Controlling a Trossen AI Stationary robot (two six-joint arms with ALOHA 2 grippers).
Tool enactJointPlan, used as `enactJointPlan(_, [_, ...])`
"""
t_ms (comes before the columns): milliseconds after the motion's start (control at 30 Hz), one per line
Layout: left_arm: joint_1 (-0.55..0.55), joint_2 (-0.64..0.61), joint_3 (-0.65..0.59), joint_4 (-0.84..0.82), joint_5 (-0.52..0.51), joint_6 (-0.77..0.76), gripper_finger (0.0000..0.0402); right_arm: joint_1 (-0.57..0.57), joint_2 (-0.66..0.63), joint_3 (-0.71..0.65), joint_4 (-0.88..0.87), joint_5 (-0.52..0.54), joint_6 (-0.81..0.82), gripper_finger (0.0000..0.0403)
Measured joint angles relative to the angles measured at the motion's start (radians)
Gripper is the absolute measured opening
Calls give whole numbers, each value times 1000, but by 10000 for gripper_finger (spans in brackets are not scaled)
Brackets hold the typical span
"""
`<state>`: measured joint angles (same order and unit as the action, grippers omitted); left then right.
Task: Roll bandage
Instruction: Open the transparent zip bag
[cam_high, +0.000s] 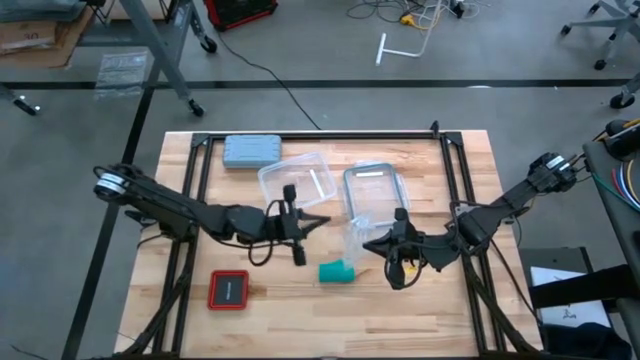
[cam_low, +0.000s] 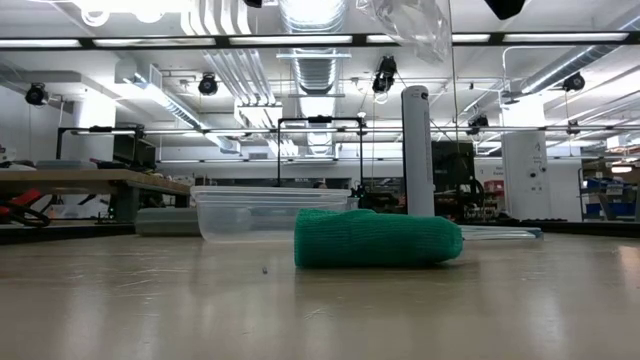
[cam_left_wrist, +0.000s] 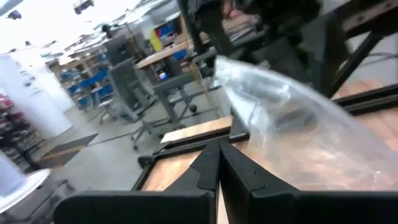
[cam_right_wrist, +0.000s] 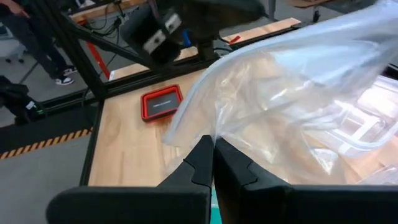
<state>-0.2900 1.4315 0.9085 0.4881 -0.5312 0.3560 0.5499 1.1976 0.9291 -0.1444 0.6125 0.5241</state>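
At frame centre, the right gripper pinches a clear plastic bag above the rolled bandage, the left gripper fingers closed empty, clear containers behind on the surface.

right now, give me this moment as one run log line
bandage: rolled, lying on table | right hand: shut on clear plastic bag, above table | left hand: shut, off the table

i see a teal-green knitted cloth bandage roll, matt and coarse, on a pale scuffed wooden tabletop; a clear glossy crinkled plastic bag.
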Motion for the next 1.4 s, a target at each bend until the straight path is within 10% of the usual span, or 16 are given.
enactJointPlan(233, [-2, -24, -6, -17, 284, -2, 22, 0, 0, 0, 4, 0, -1, 0])
enactJointPlan(767, [3, 177, 136, 11, 182, 57, 224, -9, 14, 0, 11, -45, -1, 0])
enactJointPlan(1000, [11, 258, 213, -26, 190, 89, 171, -10, 14, 0, 24, -78, -9, 0])
enactJointPlan(1167, [11, 282, 240, -76, 201, 121, 28, -13, 14, -1, 30, -82, -12, 0])
enactJointPlan(1400, [9, 262, 227, -115, 118, 126, 1, -12, 13, -1, 7, -80, -4, 0])
